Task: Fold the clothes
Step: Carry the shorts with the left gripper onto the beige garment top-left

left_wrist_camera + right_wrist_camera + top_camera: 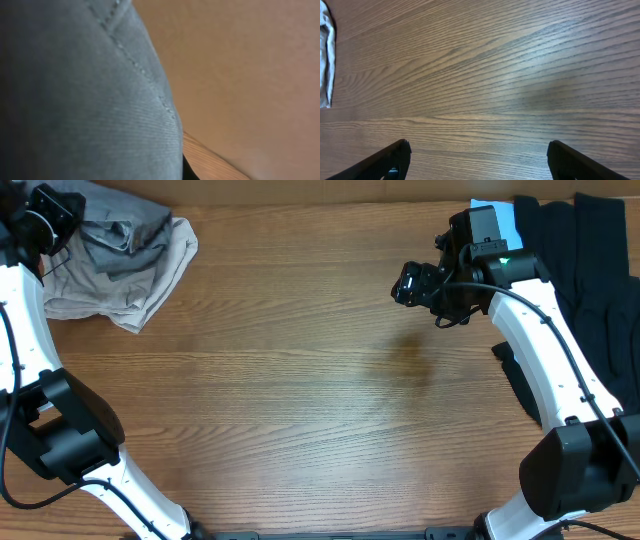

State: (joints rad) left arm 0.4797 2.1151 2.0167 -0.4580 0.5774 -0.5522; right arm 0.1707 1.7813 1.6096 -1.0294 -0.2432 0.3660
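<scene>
Table: wood-grain, matt, smooth. The grey shorts: woven twill cloth w/ stitched seam (matt). The right pincer: black, plastic-looking.

The grey shorts hang crumpled from the left gripper, far left.

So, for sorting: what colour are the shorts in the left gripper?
Mid-grey woven shorts; clearest in left wrist view.

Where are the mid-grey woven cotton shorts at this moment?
In the overhead view, the mid-grey woven cotton shorts are held up at the far-left corner of the wooden table, over the cream-beige shorts, by the left gripper.
</scene>
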